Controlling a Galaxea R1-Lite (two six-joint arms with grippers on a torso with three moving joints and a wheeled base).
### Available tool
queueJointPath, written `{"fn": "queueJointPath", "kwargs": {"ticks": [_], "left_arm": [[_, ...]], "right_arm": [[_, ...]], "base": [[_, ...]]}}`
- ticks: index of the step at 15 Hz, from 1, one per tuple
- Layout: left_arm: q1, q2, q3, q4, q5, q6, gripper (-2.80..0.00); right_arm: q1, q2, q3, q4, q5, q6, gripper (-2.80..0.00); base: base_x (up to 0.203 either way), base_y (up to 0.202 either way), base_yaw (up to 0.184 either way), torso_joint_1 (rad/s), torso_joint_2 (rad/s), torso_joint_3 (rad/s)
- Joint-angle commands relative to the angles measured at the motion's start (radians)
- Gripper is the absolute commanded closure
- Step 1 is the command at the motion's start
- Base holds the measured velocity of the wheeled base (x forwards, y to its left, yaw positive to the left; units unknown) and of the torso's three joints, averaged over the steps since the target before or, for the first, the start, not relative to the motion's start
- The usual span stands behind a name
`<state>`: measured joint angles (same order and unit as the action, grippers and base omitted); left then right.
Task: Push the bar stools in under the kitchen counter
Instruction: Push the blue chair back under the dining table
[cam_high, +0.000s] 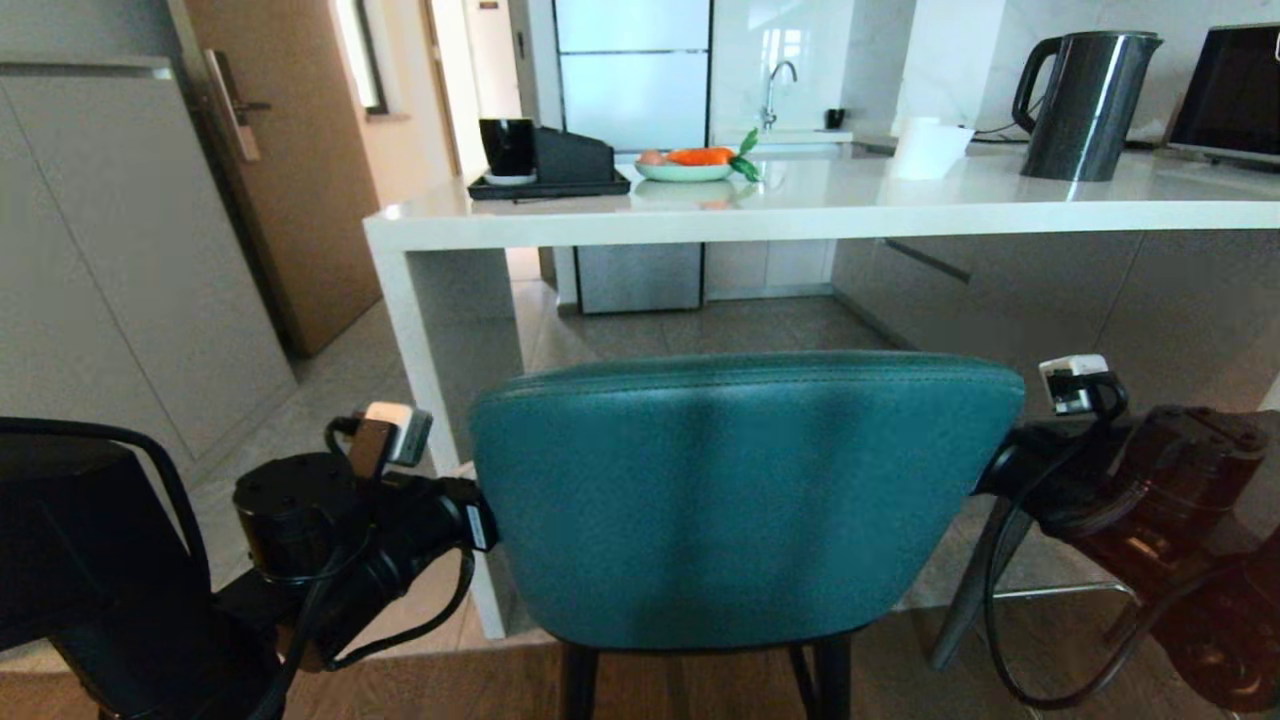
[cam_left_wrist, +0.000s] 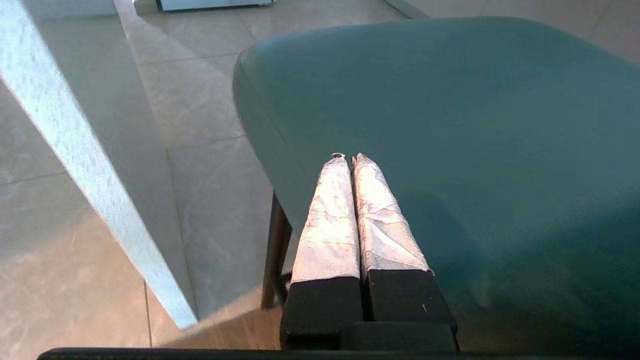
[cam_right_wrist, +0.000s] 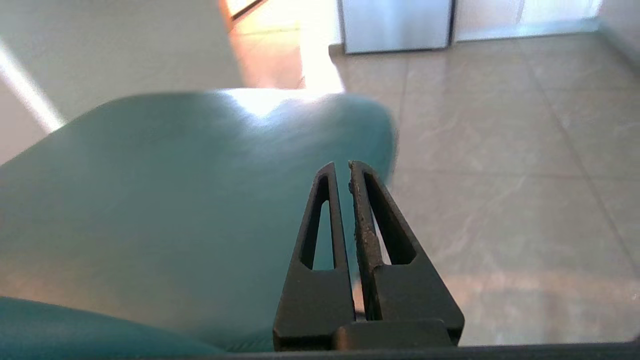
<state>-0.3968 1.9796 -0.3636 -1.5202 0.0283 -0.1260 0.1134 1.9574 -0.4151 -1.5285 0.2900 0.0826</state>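
The teal stool (cam_high: 740, 500) is standing directly in front of the robot with its curved back facing the camera, and the kitchen counter (cam_high: 800, 215) is lying straight beyond it, so the push that matters is running forward, from the backrest toward the open space under the slab. The backrest's long axis is running side to side, parallel to the counter's edge, and the two arms are bracketing it: the left gripper (cam_left_wrist: 348, 159) is sitting at the backrest's left end, the right gripper (cam_right_wrist: 342, 167) at its right end, each about equally near. The counter's white side panel (cam_left_wrist: 85, 170) is standing just off the stool's left side, so a straight forward line looks necessary to keep the seat from catching on it. In the left wrist view the tape-wrapped fingers (cam_left_wrist: 330, 220) are pressed together and holding nothing, their tips lying against the teal leather. In the right wrist view the black fingers (cam_right_wrist: 370, 235) are likewise drawn together with only a sliver between them, empty; they are probably touching the rounded corner of the back, though the blur there is leaving real contact uncertain. The stool's seat is not yet sitting beneath the top. A second stool's grey leg (cam_high: 975, 580) is showing to the right.
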Motion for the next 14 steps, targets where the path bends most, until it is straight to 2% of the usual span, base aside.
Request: {"fn": "queueJointPath", "kwargs": {"ticks": [1,5,8,11,14], "left_arm": [[-0.002,-0.002,-0.001,-0.010,0.001,-0.001,0.00],[0.000,-0.013,0.009,-0.010,0.001,-0.003,0.00],[0.000,-0.032,0.048,-0.010,0.001,-0.003,0.00],[0.000,-0.066,0.080,-0.010,-0.001,-0.001,0.00],[-0.008,-0.113,0.119,-0.010,-0.002,-0.001,0.00]], "right_arm": [[0.003,0.005,-0.002,-0.002,0.006,0.000,0.00],[0.006,-0.005,0.011,-0.002,0.006,-0.003,0.00],[0.040,-0.058,0.044,-0.002,0.008,-0.003,0.00],[0.124,-0.135,0.081,-0.002,-0.006,0.004,0.00],[0.152,-0.143,0.046,-0.002,-0.015,0.003,0.00]], "base": [[0.186,0.000,0.001,0.005,0.00,0.005],[0.167,0.000,0.004,0.001,0.00,0.008],[0.018,0.000,0.001,0.004,0.00,0.000],[0.000,0.000,0.000,0.000,0.00,0.000],[0.000,0.000,0.000,0.000,0.00,0.000]]}}
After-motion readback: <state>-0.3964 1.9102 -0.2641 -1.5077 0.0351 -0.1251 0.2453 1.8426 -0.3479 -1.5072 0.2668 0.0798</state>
